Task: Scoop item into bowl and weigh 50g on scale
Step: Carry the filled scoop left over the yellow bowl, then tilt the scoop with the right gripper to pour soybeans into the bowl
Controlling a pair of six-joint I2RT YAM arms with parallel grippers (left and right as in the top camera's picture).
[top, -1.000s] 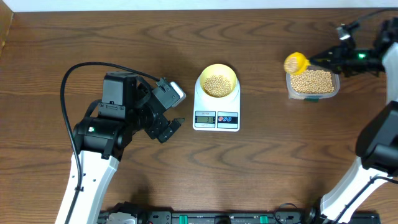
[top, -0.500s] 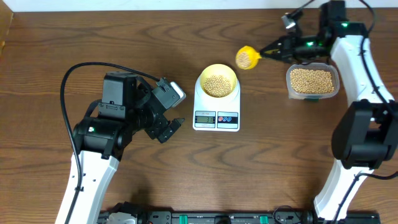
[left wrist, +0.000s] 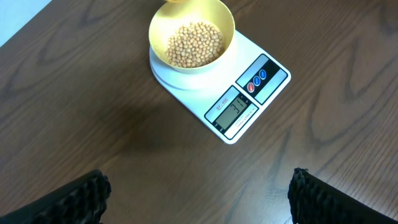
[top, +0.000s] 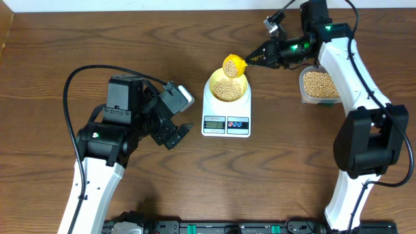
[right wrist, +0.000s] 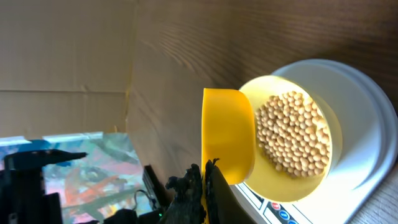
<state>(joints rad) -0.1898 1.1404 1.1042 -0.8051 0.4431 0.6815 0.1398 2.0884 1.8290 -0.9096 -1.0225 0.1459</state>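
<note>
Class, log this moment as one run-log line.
right claw: holding scoop tilted over bowl | bowl: on scale, holding beans | left claw: open, empty

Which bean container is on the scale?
The pale yellow bowl, on the white scale; the clear tub sits on the table, the scoop is held aloft.

Table (top: 292,162): dark wood, pronounced grain, matt with a faint sheen. Scale (left wrist: 249,102): smooth white plastic, slightly glossy. Its display (left wrist: 231,111) is a flat grey window. Bowl (left wrist: 157,28): pale yellow, smooth, plastic in appearance, soft sheen. Beans (left wrist: 194,43): matt, smooth-skinned. Scoop (right wrist: 227,134): bright yellow plastic, smooth, satin finish. Tub (top: 303,94): clear plastic. Arm shells (top: 97,188): glossy white plastic. Joint housings (top: 120,97): matt black. Cable (top: 65,94): black, smooth jacket.
</note>
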